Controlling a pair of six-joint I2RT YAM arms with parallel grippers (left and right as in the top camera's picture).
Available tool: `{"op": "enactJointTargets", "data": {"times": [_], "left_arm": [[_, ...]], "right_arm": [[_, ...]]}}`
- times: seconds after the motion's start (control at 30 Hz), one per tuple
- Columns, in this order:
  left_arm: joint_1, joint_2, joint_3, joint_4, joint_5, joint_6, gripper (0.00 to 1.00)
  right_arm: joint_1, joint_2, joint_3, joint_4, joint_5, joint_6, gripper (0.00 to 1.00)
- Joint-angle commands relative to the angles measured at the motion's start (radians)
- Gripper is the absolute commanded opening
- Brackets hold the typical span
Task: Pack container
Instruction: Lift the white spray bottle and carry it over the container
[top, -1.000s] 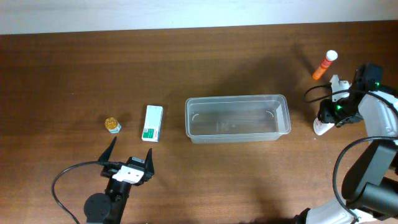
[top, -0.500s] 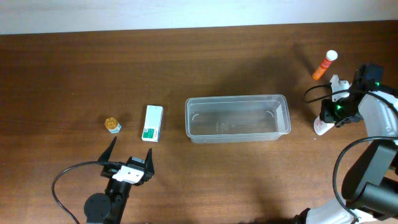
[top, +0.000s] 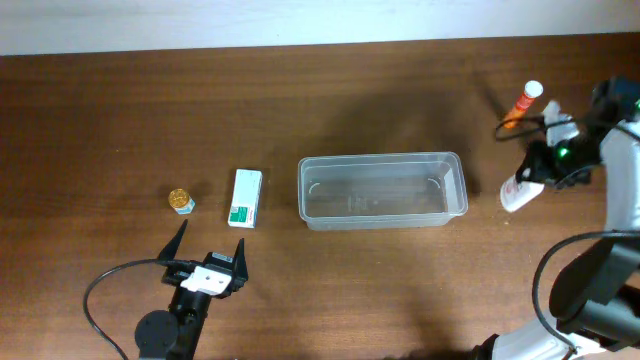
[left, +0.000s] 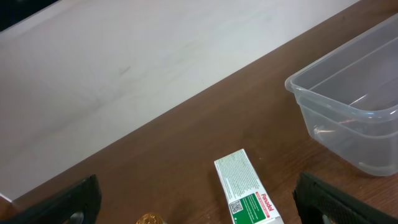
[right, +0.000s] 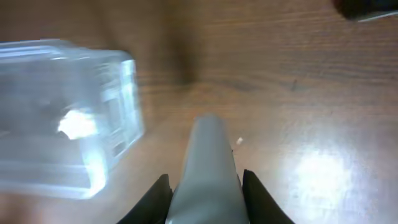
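- Container (top: 380, 157): centre of the table, empty.
- Right gripper (top: 535, 174): just right of the container, closed around a tilted white bottle (top: 513, 195).
- Left gripper (top: 211, 240): near left, spread wide, holding nothing.
- Box (top: 245, 197) and small jar (top: 180, 200): left of the container.
- Orange tube (top: 522, 104): far right.

The right tool (right: 206, 190) clamps a pale bottle (right: 208, 149) between its two dark fingers (right: 158, 191), just right of the clear container (right: 68, 106), seen blurred with one rounded corner towards the bottle. The brown wooden counter (right: 298, 81) stretches beyond the container, where a dark object (right: 367, 7) lies well apart.
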Motion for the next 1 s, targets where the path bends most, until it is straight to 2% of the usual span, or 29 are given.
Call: {"op": "enactJointTargets", "data": {"times": [0.0, 0.1, 0.27, 0.5, 0.77, 0.97], "left_arm": [[0.006, -0.009, -0.002, -0.005, 0.014, 0.005, 0.99], [0.006, -0.009, -0.002, -0.005, 0.014, 0.005, 0.99], [0.006, -0.009, -0.002, -0.005, 0.014, 0.005, 0.99], [0.006, -0.009, -0.002, -0.005, 0.014, 0.006, 0.99], [0.006, -0.009, -0.002, -0.005, 0.014, 0.005, 0.99], [0.006, -0.009, -0.002, -0.005, 0.014, 0.005, 0.99]], "right_arm": [[0.006, -0.012, 0.164, -0.135, -0.070, 0.005, 0.23], [0.031, -0.015, 0.269, -0.252, -0.079, 0.011, 0.23], [0.108, -0.023, 0.338, -0.304, -0.082, 0.064, 0.23], [0.308, -0.021, 0.337, -0.283, -0.084, 0.100, 0.23], [0.488, -0.019, 0.301, -0.187, 0.068, 0.268, 0.23], [0.540, -0.018, 0.234, -0.115, 0.204, 0.432, 0.23]]}}
